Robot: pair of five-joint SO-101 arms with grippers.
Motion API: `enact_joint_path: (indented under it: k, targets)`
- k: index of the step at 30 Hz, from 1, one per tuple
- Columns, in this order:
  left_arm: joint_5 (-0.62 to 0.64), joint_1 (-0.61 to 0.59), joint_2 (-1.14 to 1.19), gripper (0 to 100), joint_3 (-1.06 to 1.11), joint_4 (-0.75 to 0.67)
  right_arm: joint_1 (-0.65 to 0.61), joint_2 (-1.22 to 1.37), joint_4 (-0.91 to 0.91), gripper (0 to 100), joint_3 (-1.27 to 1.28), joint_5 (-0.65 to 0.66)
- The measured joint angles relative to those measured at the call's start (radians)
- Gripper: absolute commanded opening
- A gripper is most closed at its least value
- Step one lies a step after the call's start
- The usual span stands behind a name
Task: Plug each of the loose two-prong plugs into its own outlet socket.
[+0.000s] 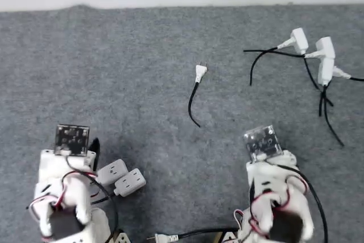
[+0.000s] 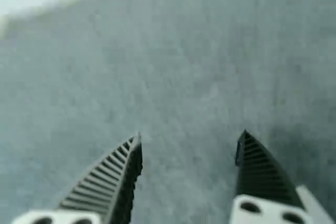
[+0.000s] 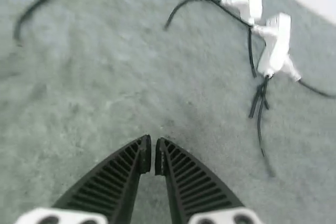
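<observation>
The left gripper (image 2: 190,137) is seen with its ribbed fingers (image 2: 118,174) spread wide apart. Nothing lies between them, and grey carpet (image 2: 184,51) is below. The right gripper (image 3: 153,141) is seen with its fingers (image 3: 191,182) drawn almost together, with only a thin slit at the tips, and nothing is held there.

Just beside the left arm (image 1: 65,197), on the side toward the other arm, two white outlet sockets (image 1: 121,176) are laid side by side on the carpet, touching each other. Between the two arm bases, at the near edge, a second plug (image 1: 162,237) is found with its black lead (image 1: 199,233) run toward the right arm (image 1: 278,197).

Farther out, near the middle of the carpet and well apart from both arms, a loose plug (image 1: 200,71) is laid with its prongs turned to the far edge. Its short black cord (image 1: 193,103) curves back toward the arms.

Ahead of the right arm, at the far right, a cluster of white plugs (image 1: 315,55) is gathered with black cables (image 1: 327,112) trailing from it. Whether these pieces are already mated with one another cannot be made out with certainty, though they appear to touch.
</observation>
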Motion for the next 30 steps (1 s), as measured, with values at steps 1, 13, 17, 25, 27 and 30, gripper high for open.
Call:
enact_joint_path:
  k: [1,13,17,25,27,30]
  targets:
    - [0.000,-0.002,0.000,29,0.058,-0.021,0.002,0.002,-0.040,1.1,0.057,-0.002]
    - [0.005,-0.005,0.000,29,0.199,0.103,0.012,0.014,-0.255,1.4,0.339,-0.002]
    - [0.005,-0.005,0.000,29,0.199,0.109,0.014,0.014,-0.210,1.5,0.339,-0.002]
    - [0.006,-0.005,0.000,29,0.199,0.110,0.014,0.014,-0.193,1.5,0.339,-0.002]
    - [0.006,-0.006,0.000,29,0.199,0.110,0.014,0.014,-0.193,1.5,0.339,-0.002]
    - [0.006,-0.006,0.000,29,0.199,0.110,0.014,0.014,-0.193,1.5,0.339,-0.002]
